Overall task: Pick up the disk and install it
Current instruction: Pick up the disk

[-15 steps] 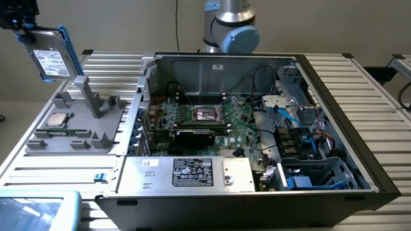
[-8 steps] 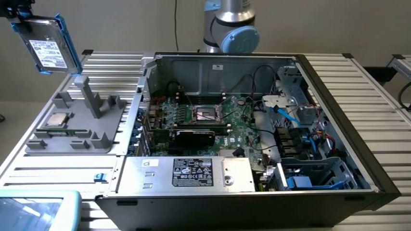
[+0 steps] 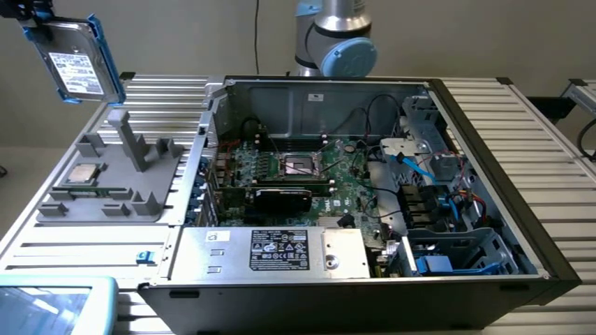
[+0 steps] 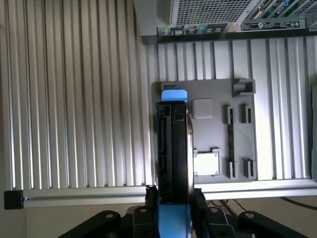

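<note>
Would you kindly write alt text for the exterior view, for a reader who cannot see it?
The disk is held high above a grey fixture tray, to the exterior view's left of an open computer case.

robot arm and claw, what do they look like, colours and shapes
The arm is a round silver-grey tube with a dark ring around it, and its joint carries a round light blue cap. The claw is black, built of jointed bars with round pins at the pivots, and holds the disk's blue caddy between its fingers.
</note>
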Action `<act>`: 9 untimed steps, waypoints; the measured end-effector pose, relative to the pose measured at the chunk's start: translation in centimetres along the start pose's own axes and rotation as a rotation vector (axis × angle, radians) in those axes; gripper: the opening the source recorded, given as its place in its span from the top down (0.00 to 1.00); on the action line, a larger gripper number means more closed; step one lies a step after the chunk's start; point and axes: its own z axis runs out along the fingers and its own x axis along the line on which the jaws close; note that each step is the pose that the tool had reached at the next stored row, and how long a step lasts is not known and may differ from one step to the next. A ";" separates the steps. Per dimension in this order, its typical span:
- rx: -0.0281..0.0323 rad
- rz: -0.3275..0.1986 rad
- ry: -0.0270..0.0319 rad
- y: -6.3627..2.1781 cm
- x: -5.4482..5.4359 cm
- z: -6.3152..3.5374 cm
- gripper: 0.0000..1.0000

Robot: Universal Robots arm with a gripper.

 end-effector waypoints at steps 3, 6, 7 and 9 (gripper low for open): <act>0.0000 0.000 0.0000 1.33 0.1 -0.36 0.63; -0.0002 0.000 0.0001 2.70 0.2 -0.74 0.63; -0.0001 0.000 0.0000 3.12 0.2 -0.94 0.63; 0.0002 0.000 -0.0001 3.89 0.2 -1.62 0.63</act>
